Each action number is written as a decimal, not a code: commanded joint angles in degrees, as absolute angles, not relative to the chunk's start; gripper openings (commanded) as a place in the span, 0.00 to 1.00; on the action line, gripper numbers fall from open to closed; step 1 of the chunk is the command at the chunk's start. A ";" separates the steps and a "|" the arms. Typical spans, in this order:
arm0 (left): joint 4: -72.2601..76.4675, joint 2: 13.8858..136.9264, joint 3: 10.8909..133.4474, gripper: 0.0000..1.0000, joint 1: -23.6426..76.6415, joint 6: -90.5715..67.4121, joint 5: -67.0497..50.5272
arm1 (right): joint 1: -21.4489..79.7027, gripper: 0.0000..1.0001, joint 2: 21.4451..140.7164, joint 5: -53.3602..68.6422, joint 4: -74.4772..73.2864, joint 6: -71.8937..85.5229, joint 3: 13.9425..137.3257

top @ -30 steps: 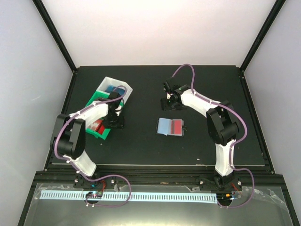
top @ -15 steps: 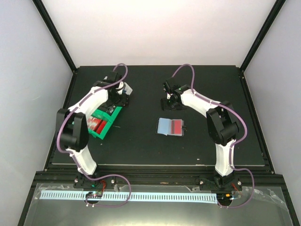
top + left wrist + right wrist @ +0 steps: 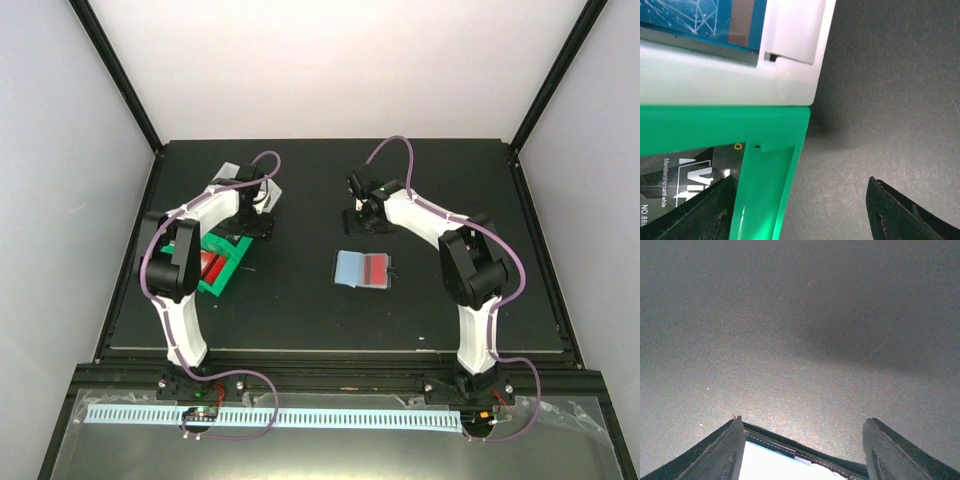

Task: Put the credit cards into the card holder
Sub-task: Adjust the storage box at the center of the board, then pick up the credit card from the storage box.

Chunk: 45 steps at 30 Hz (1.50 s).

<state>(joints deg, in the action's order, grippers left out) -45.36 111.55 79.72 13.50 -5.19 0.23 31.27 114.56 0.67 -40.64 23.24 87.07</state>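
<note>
L arm's swung from green tray (image 3: 715,125) up by white tray (image 3: 715,80); I read left gripper (image 3: 801,184) agape, empty; card holder (image 3: 352,268) lies rightward mid-table, long axis L-R, nearer right gripper (image 3: 802,426), also agape.

card holder (image 3: 775,467) cut off, white tray (image 3: 715,80) cropped

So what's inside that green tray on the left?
Red cards lie in the green tray, and the left wrist view shows a card printed "Membership card" in it. The left arm covers the tray's far end, so anything there is hidden.
</note>
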 commanded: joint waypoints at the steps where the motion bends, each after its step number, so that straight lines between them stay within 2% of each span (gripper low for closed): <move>1: -46.36 107.56 75.29 0.72 13.51 -3.17 -4.07 | 31.46 0.66 114.06 -0.23 -41.09 23.76 87.21; 8: -46.63 99.81 66.52 0.70 13.62 -5.37 -10.04 | 31.46 0.66 114.51 2.72 -39.49 24.89 86.70; 11: -46.69 97.31 66.58 0.71 13.62 -5.45 -11.28 | 31.46 0.66 114.47 4.38 -38.54 25.45 86.08; 16: -49.64 97.56 73.63 0.76 13.27 -5.70 -5.86 | 31.69 0.66 114.40 7.91 -36.53 25.61 85.66; 20: -50.06 98.66 74.16 0.77 12.74 -6.29 1.99 | 33.29 0.66 114.93 10.90 -35.46 24.80 87.53; 30: -48.36 102.73 73.13 0.67 9.71 -5.38 2.89 | 38.67 0.65 121.95 13.72 -35.71 24.91 97.56; 34: -46.86 104.15 72.22 0.59 8.92 -5.61 1.79 | 40.73 0.63 124.95 12.63 -37.13 24.99 101.41; 45: -45.42 107.12 71.55 0.58 8.80 -5.01 2.81 | 43.75 0.59 131.39 10.46 -38.79 24.56 108.39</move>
